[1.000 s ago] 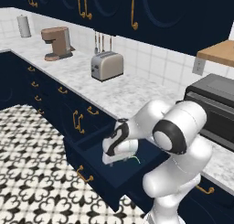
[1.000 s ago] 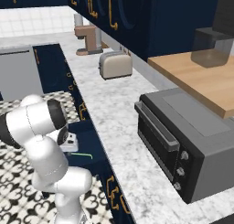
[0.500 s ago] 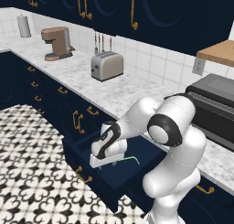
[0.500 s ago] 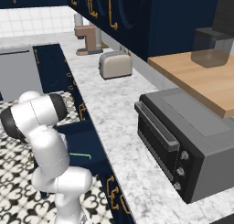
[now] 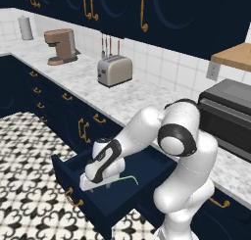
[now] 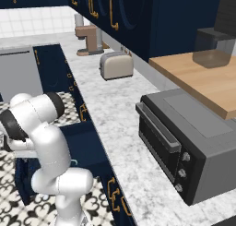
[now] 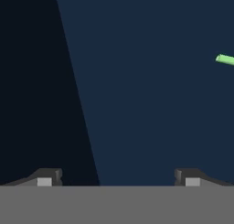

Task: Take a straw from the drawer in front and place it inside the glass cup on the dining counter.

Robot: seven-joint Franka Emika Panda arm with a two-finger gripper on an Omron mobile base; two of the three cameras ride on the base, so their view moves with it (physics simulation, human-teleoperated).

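Note:
The navy drawer (image 5: 73,178) stands pulled out below the marble worktop, and its inside also shows in the right base view (image 6: 87,144). The straw (image 5: 126,177), thin and pale green, lies on the drawer floor. My gripper (image 5: 98,185) hangs low inside the drawer, just left of the straw, pointing down. In the hand view the gripper (image 7: 119,177) is open over bare navy floor, nothing between its fingertips (image 7: 49,176). One end of the straw (image 7: 225,59) pokes in at the right edge. The glass cup and dining counter are out of view.
A curved brass handle (image 5: 72,200) sits on the drawer front. A toaster (image 5: 114,70), a coffee machine (image 5: 61,45) and a dark oven (image 5: 228,116) stand on the marble worktop (image 5: 147,99). Patterned floor (image 5: 29,151) lies to the left.
The hand has swung left and down inside the drawer, toward its front, so the straw now lies to its right. The jaws have stayed wide apart.

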